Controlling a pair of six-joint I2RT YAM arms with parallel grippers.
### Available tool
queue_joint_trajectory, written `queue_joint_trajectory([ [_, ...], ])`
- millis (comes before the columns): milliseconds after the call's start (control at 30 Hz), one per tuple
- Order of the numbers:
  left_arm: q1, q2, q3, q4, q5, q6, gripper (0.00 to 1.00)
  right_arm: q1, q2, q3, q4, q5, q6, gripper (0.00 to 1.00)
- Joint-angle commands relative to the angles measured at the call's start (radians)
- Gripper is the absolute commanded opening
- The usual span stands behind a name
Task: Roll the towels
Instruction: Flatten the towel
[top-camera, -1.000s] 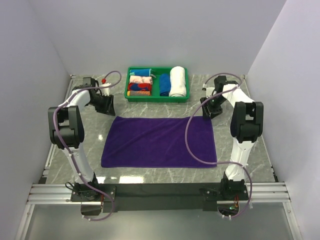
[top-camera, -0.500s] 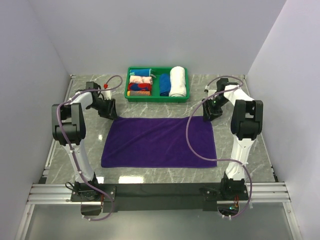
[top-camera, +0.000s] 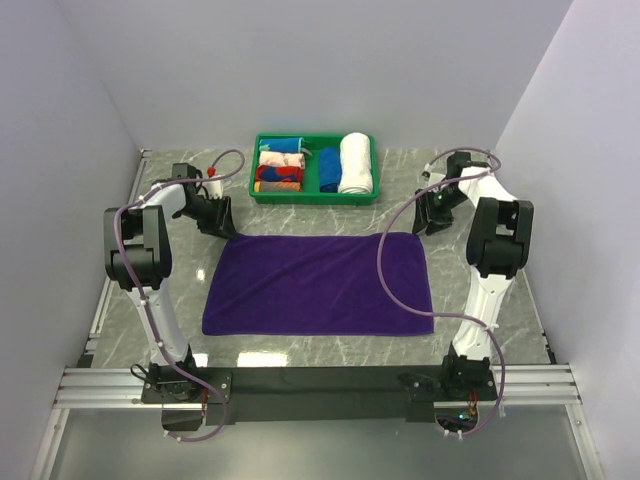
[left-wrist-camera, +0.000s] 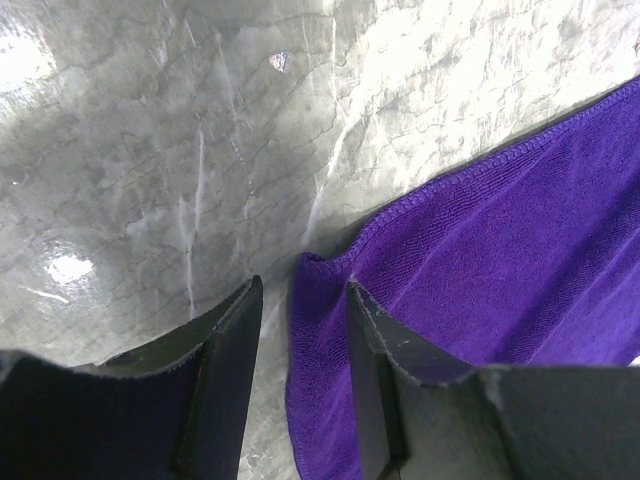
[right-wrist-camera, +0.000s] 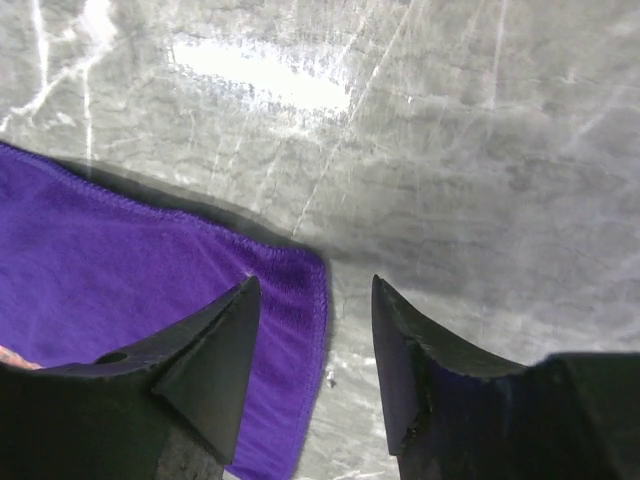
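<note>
2 grippers have closed in on the plain deep-purple rectangular cloth towel (top-camera: 320, 285), which lies flat on the grey marble table (top-camera: 330, 350), just on the near side of the green plastic tray (top-camera: 310, 199). The left gripper (left-wrist-camera: 300, 295) has slid in to the towel corner nearest the tray's left end, jaws part open astride the hem, gripping nothing. The right gripper (right-wrist-camera: 315, 285), at the corner nearest the tray's right end, has drawn slightly outward, likewise part open and empty. Rolling looks not yet begun; both corners await pinching.
</note>
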Motion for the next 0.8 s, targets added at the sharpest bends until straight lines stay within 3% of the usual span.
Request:
queue_joint_trajectory([
  [0,-0.005,0.011,0.027,0.017,0.018,-0.012,0.44,0.014,0.014,-0.013,0.02,-0.005,0.017,0.55],
  [200,-0.008,0.014,0.013,0.027,0.012,-0.015,0.44,0.048,-0.016,-0.099,0.1,0.119,0.037,0.5],
  [467,-0.013,0.009,0.007,0.04,-0.003,-0.03,0.42,0.096,-0.025,-0.161,0.14,0.21,0.04,0.34],
  [500,-0.014,0.009,0.005,0.044,-0.013,-0.036,0.41,0.097,-0.029,-0.165,0.14,0.204,0.04,0.31],
  [633,-0.037,0.014,-0.009,0.053,-0.052,-0.032,0.33,0.099,-0.015,-0.147,0.12,0.168,0.039,0.0],
  [767,-0.04,-0.02,-0.019,0.069,-0.063,-0.032,0.21,0.099,-0.038,-0.147,0.124,0.153,0.034,0.0],
])
